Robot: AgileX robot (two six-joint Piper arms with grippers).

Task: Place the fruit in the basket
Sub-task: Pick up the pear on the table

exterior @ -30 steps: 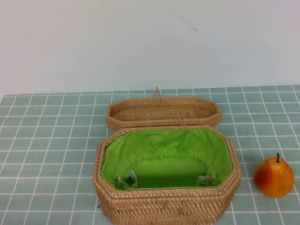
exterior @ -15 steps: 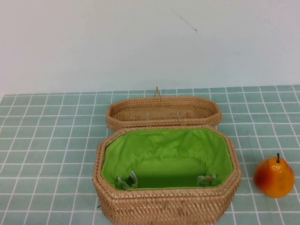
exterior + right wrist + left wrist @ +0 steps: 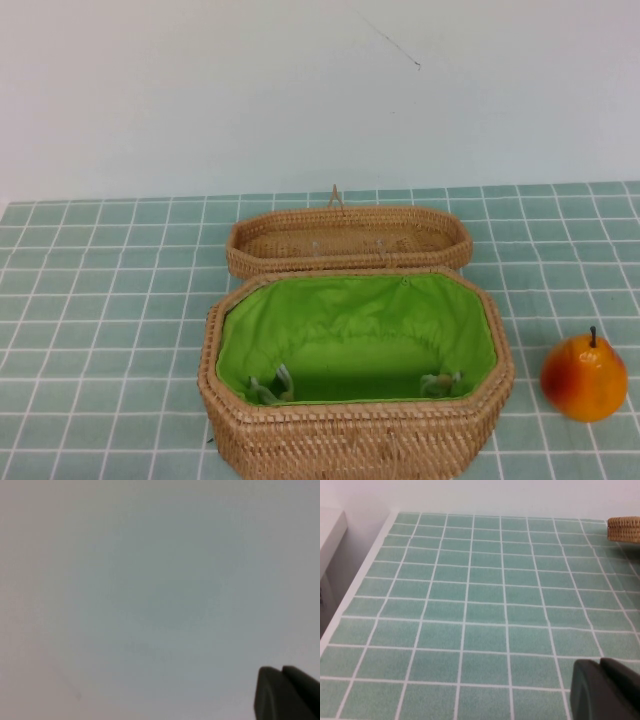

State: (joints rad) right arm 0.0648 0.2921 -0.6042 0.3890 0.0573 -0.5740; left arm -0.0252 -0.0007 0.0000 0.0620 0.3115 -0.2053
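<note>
The fruit [image 3: 584, 377], a small orange-yellow pear with a red blush and dark stem, stands on the green checked cloth to the right of the basket. The basket [image 3: 355, 440], tan wicker with a bright green lining, sits open and empty at the front middle. Neither arm shows in the high view. My left gripper [image 3: 601, 666] is shut and empty above bare cloth, with a wicker edge [image 3: 624, 529] far off. My right gripper [image 3: 281, 671] is shut and empty, facing a blank pale wall.
The shallow unlined wicker lid [image 3: 349, 240] lies just behind the basket, touching it. The cloth's left border [image 3: 355, 600] meets a pale wall and a ledge. A pale wall rises behind the table.
</note>
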